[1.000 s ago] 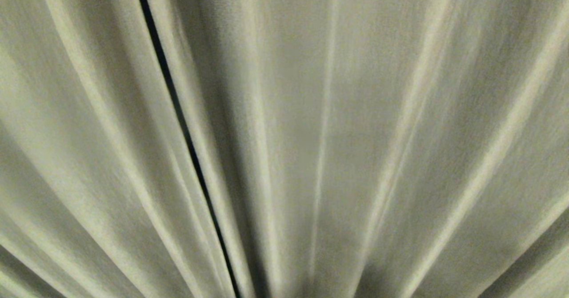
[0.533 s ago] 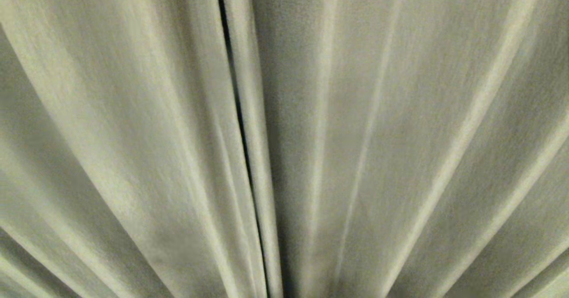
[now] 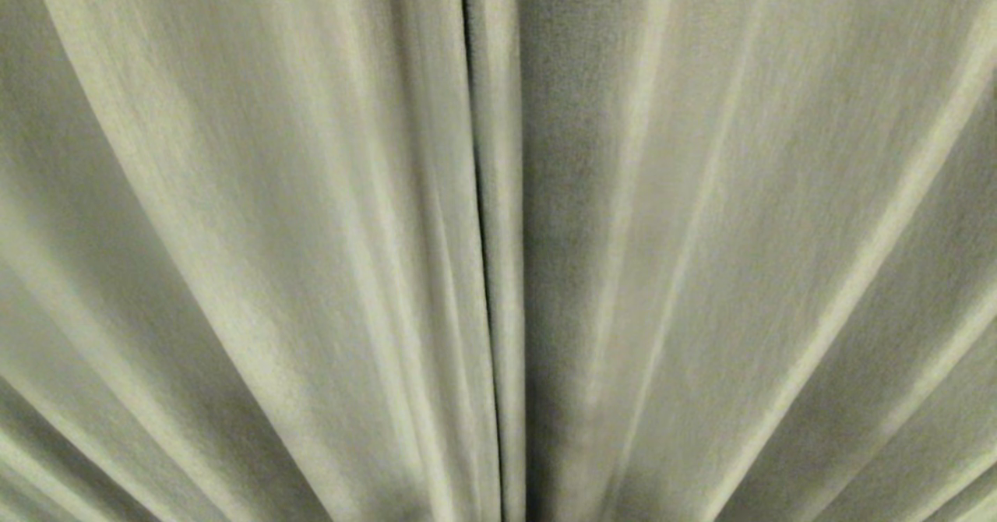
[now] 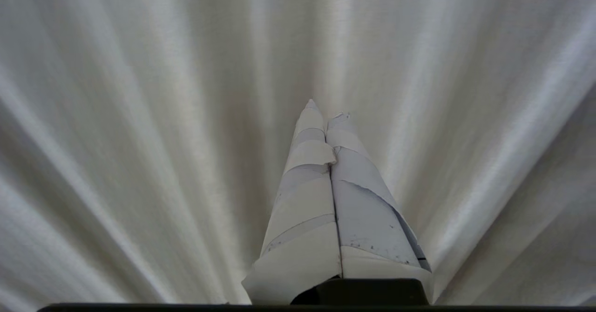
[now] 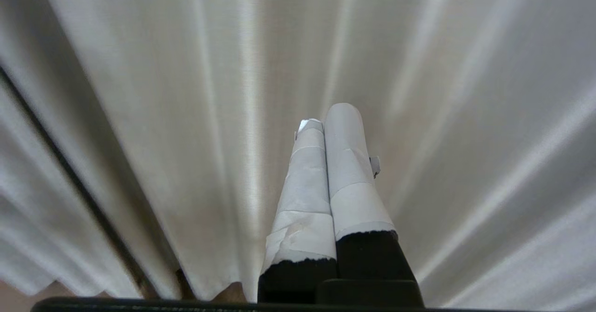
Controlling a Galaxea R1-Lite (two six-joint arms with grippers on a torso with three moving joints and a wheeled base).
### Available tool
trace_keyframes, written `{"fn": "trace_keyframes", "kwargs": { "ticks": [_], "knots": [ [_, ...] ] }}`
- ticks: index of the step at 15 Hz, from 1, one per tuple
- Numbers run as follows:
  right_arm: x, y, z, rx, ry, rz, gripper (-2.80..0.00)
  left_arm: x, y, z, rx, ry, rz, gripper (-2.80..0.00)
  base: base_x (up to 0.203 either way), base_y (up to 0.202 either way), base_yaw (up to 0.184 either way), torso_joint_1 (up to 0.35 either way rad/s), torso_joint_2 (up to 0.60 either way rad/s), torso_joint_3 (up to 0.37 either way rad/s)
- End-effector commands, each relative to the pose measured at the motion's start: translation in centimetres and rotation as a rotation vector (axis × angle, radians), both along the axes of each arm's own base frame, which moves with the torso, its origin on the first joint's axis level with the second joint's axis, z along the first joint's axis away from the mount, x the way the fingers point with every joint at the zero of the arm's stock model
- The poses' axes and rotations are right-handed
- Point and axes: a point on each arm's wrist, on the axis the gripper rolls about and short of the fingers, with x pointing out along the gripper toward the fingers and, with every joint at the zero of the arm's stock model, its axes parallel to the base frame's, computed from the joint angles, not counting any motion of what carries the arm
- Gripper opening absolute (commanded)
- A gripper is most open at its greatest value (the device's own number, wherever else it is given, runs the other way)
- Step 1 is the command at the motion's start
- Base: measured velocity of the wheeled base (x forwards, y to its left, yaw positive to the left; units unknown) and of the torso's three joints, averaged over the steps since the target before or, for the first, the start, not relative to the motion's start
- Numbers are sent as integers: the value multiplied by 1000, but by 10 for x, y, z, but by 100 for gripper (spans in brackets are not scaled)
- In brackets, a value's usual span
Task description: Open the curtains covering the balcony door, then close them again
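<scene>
Facing the drawn curtains (image 3: pixel 701 234), we hold left gripper (image 4: pixel 324 109) and right gripper (image 5: pixel 328 114) pressed together, empty.

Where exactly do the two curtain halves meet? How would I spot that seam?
Cream pleated curtains fill the whole head view. Near the middle, slightly left of centre, runs a thin dark line from top to bottom. Unlike the soft, pale folds around it, it is sharp, nearly black and nearly upright.
</scene>
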Motion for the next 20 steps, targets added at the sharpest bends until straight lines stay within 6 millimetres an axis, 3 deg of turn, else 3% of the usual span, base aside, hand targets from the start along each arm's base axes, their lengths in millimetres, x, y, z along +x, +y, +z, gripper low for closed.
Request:
{"fn": "trace_keyframes", "kwargs": {
  "ticks": [1, 20],
  "knots": [
    [0, 0, 0, -1, 2, 1, -280, 0, 0, 0, 0, 0, -1, -280, 0, 0, 0, 0, 0, 0],
    [0, 0, 0, 1, 2, -2, -280, 0, 0, 0, 0, 0, -1, -280, 0, 0, 0, 0, 0, 0]
  ]
}}
